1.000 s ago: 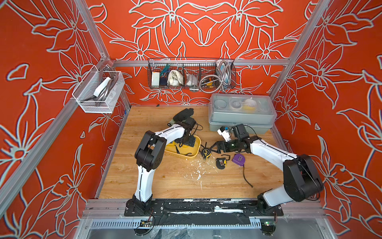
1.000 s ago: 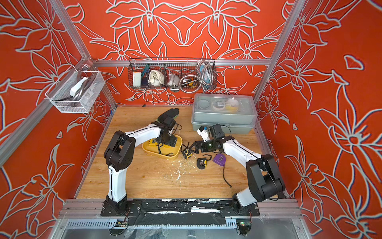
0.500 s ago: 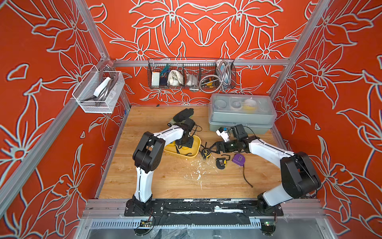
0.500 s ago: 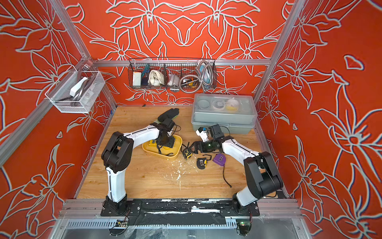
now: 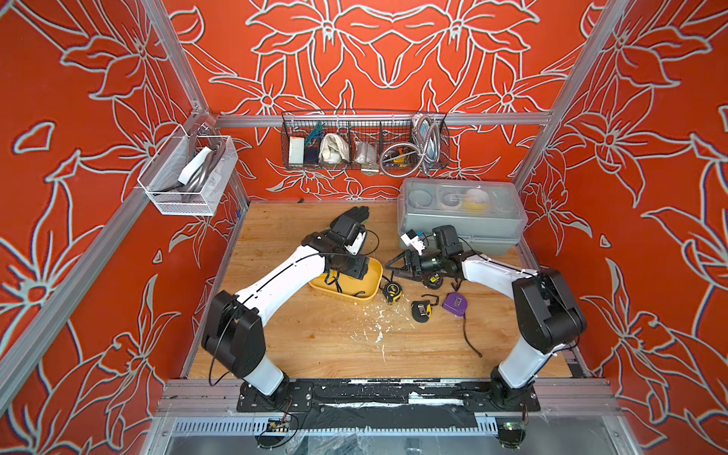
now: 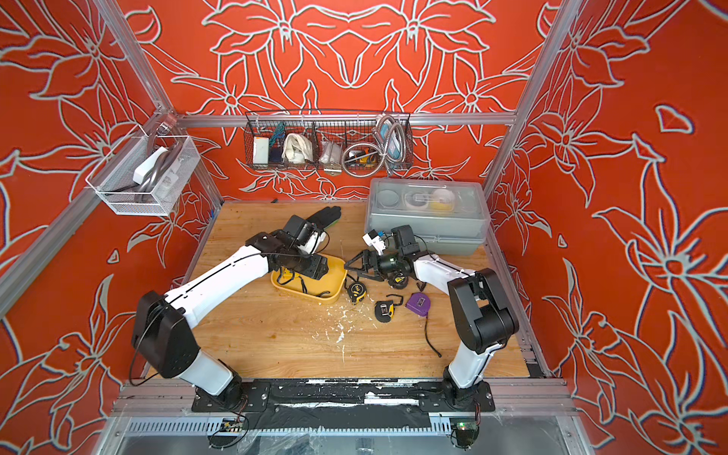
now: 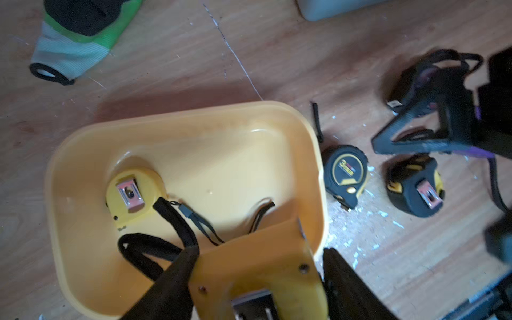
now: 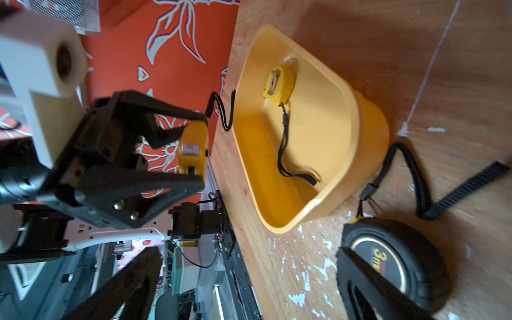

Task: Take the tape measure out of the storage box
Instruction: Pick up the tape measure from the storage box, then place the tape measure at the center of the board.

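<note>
Front of the counter (image 5: 315, 346): white flakes (image 5: 378, 335) are lying scattered on the wood, a little right of middle. Just past them, a black-and-yellow tape measure (image 5: 421, 310) and a purple tape measure (image 5: 455, 304) are sitting side by side, close but apart.

Middle: the storage box (image 5: 354, 298) is resting on the counter, left of those two. A black tape measure (image 5: 392, 292) is sitting outside the box, just beside its right-hand end. I cannot tell if the two are touching.

The left tool (image 8: 203, 149) is hanging over the box, raised above its rim. It is clamping a yellow tape measure (image 8: 192, 138) between its two fingers. That measure's black strap (image 7: 174, 219) is dangling below it toward the box. So this one is up in the air over the box, not on its floor.

A second yellow tape measure (image 7: 130, 191) is lying on the box floor toward the left end, clip side up. Its thin cord is running across the floor.

The right tool (image 8: 248, 252) is hovering high over the counter just right of the box. Its jaws are spread wide and gripping nothing. The black tape measure is sitting below one finger.

Farther back, a dark glove (image 5: 356, 214) is lying on the counter, and a grey toolbox (image 5: 461, 224) is standing at the back right. A wire basket (image 5: 364, 157) is hanging on the far wall, and a white mesh basket (image 5: 185, 185) on the left wall.
</note>
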